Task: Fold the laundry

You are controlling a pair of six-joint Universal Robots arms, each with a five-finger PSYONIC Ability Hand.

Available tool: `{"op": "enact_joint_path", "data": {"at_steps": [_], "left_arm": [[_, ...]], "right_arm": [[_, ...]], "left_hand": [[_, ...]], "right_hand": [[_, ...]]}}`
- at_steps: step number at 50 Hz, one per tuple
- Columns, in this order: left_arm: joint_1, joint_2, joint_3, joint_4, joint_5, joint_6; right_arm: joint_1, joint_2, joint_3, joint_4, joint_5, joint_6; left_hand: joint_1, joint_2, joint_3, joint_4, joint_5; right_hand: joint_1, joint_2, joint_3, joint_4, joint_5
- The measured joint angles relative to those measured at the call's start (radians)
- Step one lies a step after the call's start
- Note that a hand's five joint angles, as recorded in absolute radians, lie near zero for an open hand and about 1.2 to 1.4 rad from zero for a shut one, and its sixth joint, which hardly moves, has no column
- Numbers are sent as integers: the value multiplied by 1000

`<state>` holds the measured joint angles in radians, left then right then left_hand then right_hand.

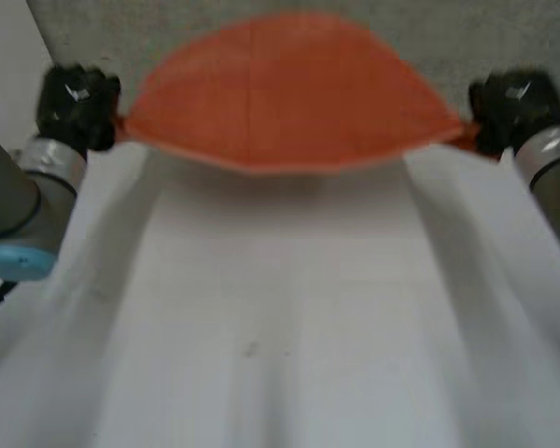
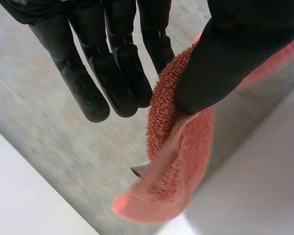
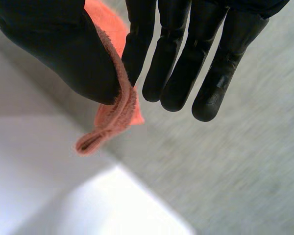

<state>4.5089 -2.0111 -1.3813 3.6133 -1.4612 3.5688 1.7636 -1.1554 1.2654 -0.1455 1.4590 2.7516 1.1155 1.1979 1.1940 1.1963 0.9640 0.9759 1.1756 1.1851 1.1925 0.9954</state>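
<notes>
An orange towel (image 1: 289,93) hangs stretched in the air above the white table (image 1: 280,308), its lower edge sagging in a curve. My left hand (image 1: 79,103) holds its left corner and my right hand (image 1: 509,107) its right corner. In the left wrist view the thumb (image 2: 225,58) pinches the folded orange towel (image 2: 176,161) corner against a straight finger. Seen from the right wrist, the thumb (image 3: 63,54) presses the orange towel (image 3: 112,112) corner against the fingers (image 3: 186,58), which stay straight.
Grey carpet floor (image 1: 485,37) lies beyond the table's far edge. A pale wall (image 1: 5,65) stands at the far left. The table surface spreads wide in front of the towel.
</notes>
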Motion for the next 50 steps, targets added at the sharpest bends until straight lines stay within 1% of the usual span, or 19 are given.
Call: {"op": "enact_joint_path", "data": {"at_steps": [5,11,14,18,20,21,22,24,25,26,27,28,30,31,34,38,42,45,50], "left_arm": [[-1,-88,-52,16,16,4],[-1,-153,-137,10,19,18],[-1,-155,-168,4,18,30],[15,-85,-278,-69,13,114],[20,-63,-297,-93,12,133],[38,8,-350,-179,10,186],[38,8,-350,-179,10,186],[59,108,-406,-320,9,242],[59,108,-406,-320,9,242],[66,149,-425,-384,10,258],[66,149,-425,-384,10,258],[75,220,-448,-497,13,278],[79,275,-461,-588,17,287],[79,275,-461,-588,17,287],[79,327,-460,-666,29,289],[76,329,-444,-652,47,285],[68,279,-407,-571,67,280],[51,181,-342,-457,72,275],[25,37,-228,-332,66,273]], "right_arm": [[0,114,32,38,-2,-4],[-3,205,62,113,2,-43],[-6,212,66,150,4,-69],[-13,172,75,323,10,-186],[-14,157,77,354,10,-205],[-23,99,89,456,12,-268],[-23,99,89,456,12,-268],[-55,14,119,587,13,-356],[-55,14,119,587,13,-356],[-70,-15,132,623,13,-384],[-70,-15,132,623,13,-384],[-98,-62,156,675,12,-431],[-152,-147,201,742,5,-516],[-152,-147,201,742,5,-516],[-186,-199,226,750,-6,-572],[-195,-190,226,702,-17,-583],[-188,-115,201,614,-20,-562],[-165,-15,153,521,-19,-510],[-123,109,67,407,-15,-421]], "left_hand": [[0,0,0,0,0],[0,0,0,0,0],[0,0,0,0,0],[0,0,0,0,0],[0,0,0,0,0],[0,0,0,0,0],[0,0,0,0,0],[0,0,0,0,0],[0,0,0,0,0],[0,0,0,0,0],[0,0,0,0,0],[0,0,0,0,0],[0,0,0,0,0],[0,0,0,0,0],[0,0,0,0,0],[0,0,0,0,0],[-1,0,0,0,0],[-1,0,0,0,0],[-1,0,0,0,0]], "right_hand": [[0,0,0,0,0],[0,0,0,0,0],[0,0,0,0,0],[0,0,0,0,0],[0,0,0,0,0],[0,0,0,0,0],[0,0,0,0,0],[0,0,0,0,0],[0,0,0,0,0],[0,0,0,0,0],[0,0,0,0,0],[0,0,0,0,0],[0,0,0,0,0],[0,0,0,0,0],[0,0,0,0,0],[0,0,0,0,0],[0,0,0,0,0],[0,0,0,0,0],[0,0,0,0,0]]}}
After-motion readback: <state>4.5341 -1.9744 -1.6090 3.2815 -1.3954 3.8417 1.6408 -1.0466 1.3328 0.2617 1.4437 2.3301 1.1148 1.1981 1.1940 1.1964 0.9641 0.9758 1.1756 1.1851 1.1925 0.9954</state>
